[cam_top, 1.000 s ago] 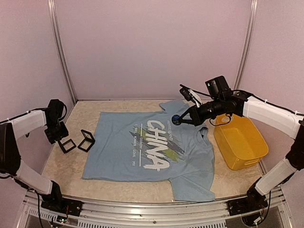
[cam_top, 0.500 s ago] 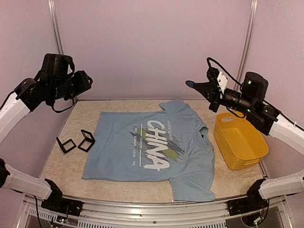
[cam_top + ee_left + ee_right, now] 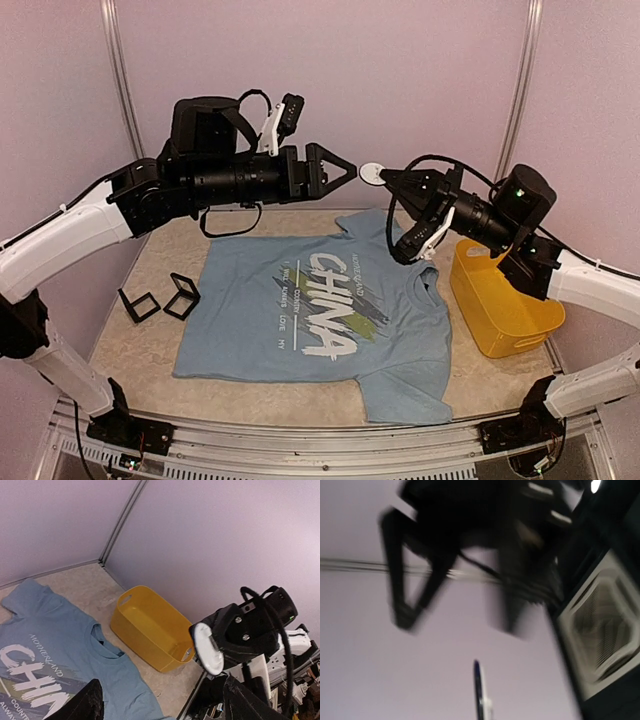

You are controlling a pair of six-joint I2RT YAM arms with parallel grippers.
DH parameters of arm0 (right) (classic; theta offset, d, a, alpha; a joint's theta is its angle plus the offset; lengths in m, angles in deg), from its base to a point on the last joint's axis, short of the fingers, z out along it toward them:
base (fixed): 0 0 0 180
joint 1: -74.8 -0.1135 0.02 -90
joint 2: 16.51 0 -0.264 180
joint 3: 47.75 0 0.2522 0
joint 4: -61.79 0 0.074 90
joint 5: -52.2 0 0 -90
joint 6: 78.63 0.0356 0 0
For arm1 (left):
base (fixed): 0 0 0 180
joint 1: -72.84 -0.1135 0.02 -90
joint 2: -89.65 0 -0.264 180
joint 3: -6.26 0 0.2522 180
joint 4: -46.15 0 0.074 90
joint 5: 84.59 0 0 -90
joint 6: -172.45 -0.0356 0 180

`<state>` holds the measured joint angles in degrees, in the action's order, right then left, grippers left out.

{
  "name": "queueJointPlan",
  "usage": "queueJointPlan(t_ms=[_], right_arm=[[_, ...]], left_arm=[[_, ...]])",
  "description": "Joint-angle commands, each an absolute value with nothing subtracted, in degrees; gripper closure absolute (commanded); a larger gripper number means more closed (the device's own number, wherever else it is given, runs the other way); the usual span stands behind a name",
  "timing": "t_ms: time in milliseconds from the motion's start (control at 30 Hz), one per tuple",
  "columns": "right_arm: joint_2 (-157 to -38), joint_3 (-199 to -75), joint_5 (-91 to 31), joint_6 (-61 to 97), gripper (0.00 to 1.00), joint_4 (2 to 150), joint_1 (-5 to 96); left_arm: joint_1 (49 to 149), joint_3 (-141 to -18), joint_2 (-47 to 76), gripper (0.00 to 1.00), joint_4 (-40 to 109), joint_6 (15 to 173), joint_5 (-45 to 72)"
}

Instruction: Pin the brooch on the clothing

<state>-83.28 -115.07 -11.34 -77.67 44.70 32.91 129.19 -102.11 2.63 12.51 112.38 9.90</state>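
The light blue T-shirt (image 3: 320,310) with white "CHINA" lettering lies flat on the table; it also shows in the left wrist view (image 3: 40,650). My right gripper (image 3: 383,178) is shut on the brooch (image 3: 372,173) and holds it high in the air above the shirt's far edge, pale back showing. My left gripper (image 3: 340,175) is open and empty, raised to the same height, its tips just left of the brooch. In the left wrist view the brooch (image 3: 207,647) sits above and between my open fingers (image 3: 85,702). The right wrist view shows the brooch (image 3: 478,690) edge-on, with the left gripper (image 3: 420,555) blurred beyond it.
A yellow basket (image 3: 505,300) stands on the table to the right of the shirt, also in the left wrist view (image 3: 150,625). Two black square-framed display cases (image 3: 140,303) (image 3: 182,295) lie left of the shirt. Pale walls enclose the table.
My left arm has swung up and right from the left side to mid-air. My right gripper has carried the brooch higher up.
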Motion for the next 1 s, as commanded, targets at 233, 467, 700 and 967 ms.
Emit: queueJointPlan(t_ms=[233,467,700,967], right_arm=[[-83.4,-117.9,-13.7,-100.8,1.0,47.5,26.7],[-83.6,-118.0,-13.9,-100.7,1.0,48.7,26.5],[-83.6,-118.0,-14.0,-101.0,1.0,48.8,26.3],[-83.7,-117.6,-14.2,-101.0,1.0,49.2,26.3]], left_arm=[[131.2,-101.1,4.3,0.42,23.0,113.0,20.7],[130.9,-101.2,3.5,0.57,19.1,112.4,20.3],[129.3,-100.2,4.2,0.57,17.6,111.9,20.0],[126.8,-96.8,5.9,0.56,20.4,114.5,22.3]])
